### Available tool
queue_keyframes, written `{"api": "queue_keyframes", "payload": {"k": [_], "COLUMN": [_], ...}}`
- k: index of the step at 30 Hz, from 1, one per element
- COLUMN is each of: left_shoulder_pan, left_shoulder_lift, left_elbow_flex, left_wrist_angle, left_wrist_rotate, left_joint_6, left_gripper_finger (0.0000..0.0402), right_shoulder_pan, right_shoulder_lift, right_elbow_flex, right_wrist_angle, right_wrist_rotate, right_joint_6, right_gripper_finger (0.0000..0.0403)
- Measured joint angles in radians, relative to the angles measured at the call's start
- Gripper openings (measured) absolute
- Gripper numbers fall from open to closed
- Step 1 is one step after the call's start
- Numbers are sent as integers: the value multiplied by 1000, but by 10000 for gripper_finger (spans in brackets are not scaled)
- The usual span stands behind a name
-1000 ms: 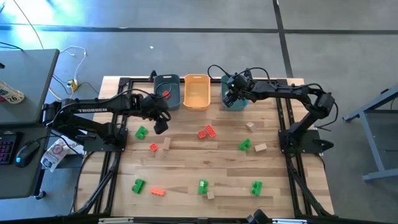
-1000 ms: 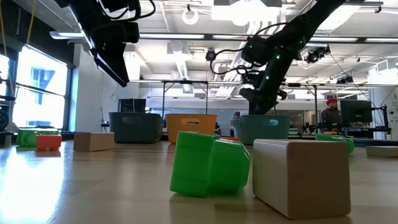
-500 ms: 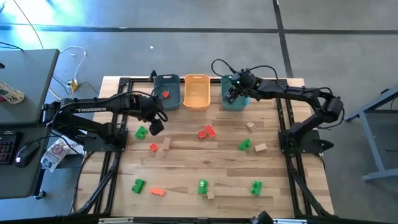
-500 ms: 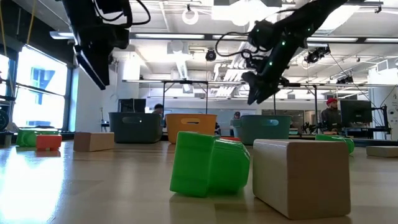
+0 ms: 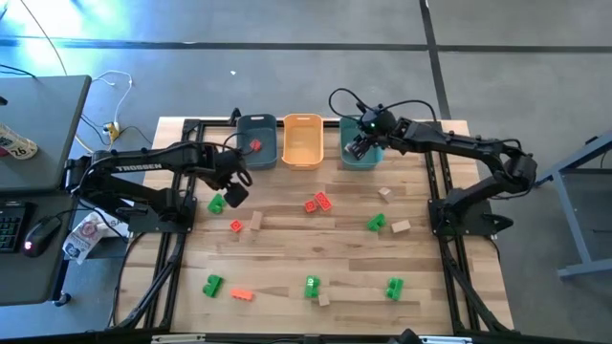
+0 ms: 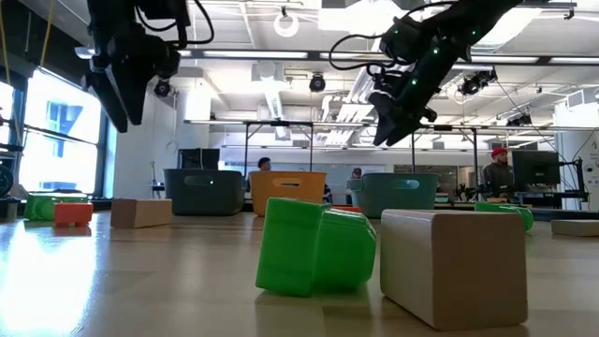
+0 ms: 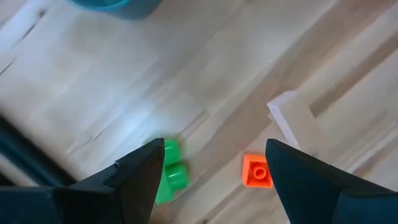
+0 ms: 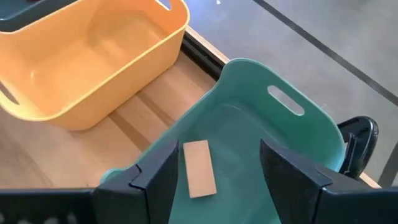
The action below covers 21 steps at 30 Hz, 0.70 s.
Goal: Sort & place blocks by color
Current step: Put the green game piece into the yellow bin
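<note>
Looking straight down on the wooden table (image 5: 316, 239), three bins sit in a row at the far edge: a grey bin (image 5: 255, 139) with one red block (image 5: 254, 145) inside, an orange bin (image 5: 302, 139) and a teal bin (image 5: 360, 153). The left gripper (image 5: 232, 194) hangs just beside a green block (image 5: 216, 204) near the table's left side, fingers apart and holding nothing. The right gripper (image 5: 359, 146) hangs over the teal bin. Loose blocks lie scattered: a red pair (image 5: 317, 203) mid-table, a small red one (image 5: 236, 226) beside a tan one (image 5: 256, 221), more green, tan and red pieces toward the near edge and the right.

From table height, a green block (image 6: 314, 245) and a tan block (image 6: 456, 265) fill the foreground, close together. The left gripper (image 6: 120, 89) hangs high above the table, the right gripper (image 6: 393, 114) above the teal bin (image 6: 404, 194). A person sits far off in the room at right.

Past the left gripper's (image 7: 211, 180) spread fingers lie a green block (image 7: 168, 171), a red block (image 7: 256, 171) and a tan block (image 7: 289, 118) on the wood.

Between the right gripper's (image 8: 214, 180) parted fingers, a tan block (image 8: 199, 168) lies flat on the floor of the teal bin (image 8: 298, 143), free of the fingers. The orange bin (image 8: 93, 56) stands just beside it.
</note>
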Motion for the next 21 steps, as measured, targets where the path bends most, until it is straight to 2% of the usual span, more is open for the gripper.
{"api": "queue_keyframes", "payload": {"k": [4,13,21], "left_shoulder_pan": [-19,-79,-85], "left_shoulder_lift": [0,0,0], "left_elbow_flex": [-3,-103,-173], "left_wrist_angle": [-27,-31,-31], "left_wrist_rotate": [-47,-49,-56], "left_joint_6": [-79,-227,-301], "left_gripper_finger": [267,267,267], "right_shoulder_pan": [0,11,11], "right_shoulder_lift": [0,0,0], "right_elbow_flex": [0,0,0], "right_wrist_angle": [-5,-4,-4], "right_wrist_rotate": [-1,-9,-13], "right_joint_6": [-6,-34,-35], "right_gripper_finger": [209,209,209]}}
